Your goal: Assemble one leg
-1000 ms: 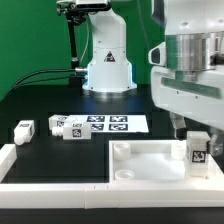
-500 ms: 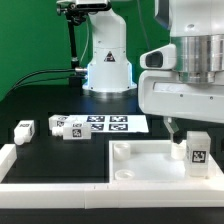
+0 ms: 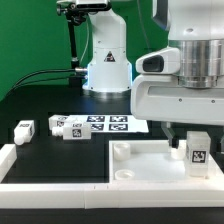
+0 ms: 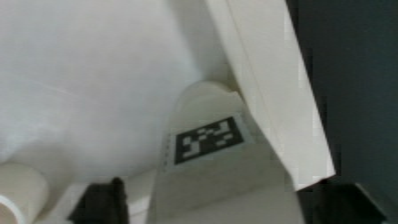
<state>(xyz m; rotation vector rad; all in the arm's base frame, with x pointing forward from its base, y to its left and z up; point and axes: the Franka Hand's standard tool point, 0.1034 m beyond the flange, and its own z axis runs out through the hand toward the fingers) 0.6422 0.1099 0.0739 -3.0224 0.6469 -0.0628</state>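
Note:
A leg, a small white block with a tag, stands upright in the right corner of the large white panel. My gripper hangs low over it, open, with one dark finger on the exterior view's left of the leg. In the wrist view the tagged leg stands between my two fingertips, with the gripper astride it and a gap showing on one side. The panel's raised rim runs beside the leg.
Three more tagged white legs lie on the black table at the exterior view's left. The marker board lies behind the panel. A white robot base stands at the back. A white ledge runs along the front left.
The gripper has turned while straddling the upright leg. The leg and the other parts have not moved.

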